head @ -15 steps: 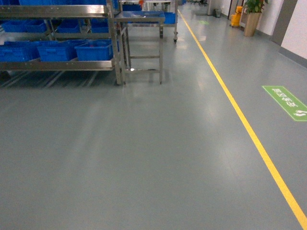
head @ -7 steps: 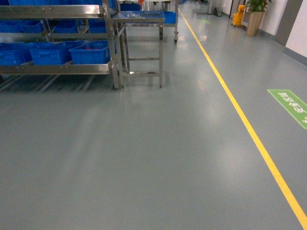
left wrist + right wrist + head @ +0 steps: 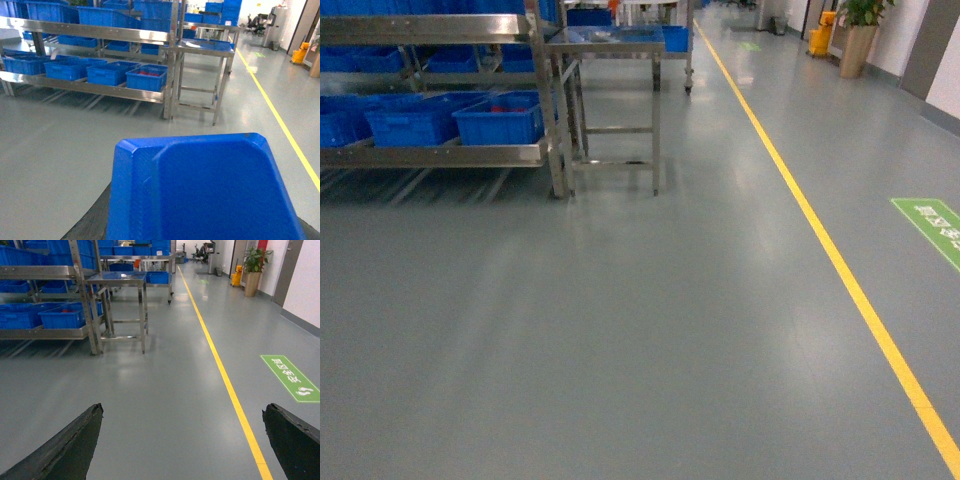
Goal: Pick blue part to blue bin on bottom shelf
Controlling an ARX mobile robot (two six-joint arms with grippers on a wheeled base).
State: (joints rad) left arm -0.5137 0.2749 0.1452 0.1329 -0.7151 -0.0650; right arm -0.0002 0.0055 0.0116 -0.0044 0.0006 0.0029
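The steel rack stands at the far left of the grey floor. On its bottom shelf a row of blue bins sits side by side; the one at the rack's right end shows something red inside. Just right of the rack stands a steel table with open legs. Further right of the rack, a yellow floor line runs away down the aisle, with a green floor sign beyond it. A potted plant stands far off by the wall.

The left gripper is mostly hidden in its wrist view behind a large blue plastic piece filling the lower frame; it pinches this. The right gripper has its dark fingers spread wide, nothing between them. The blue part can be picked out plainly in the left wrist view.
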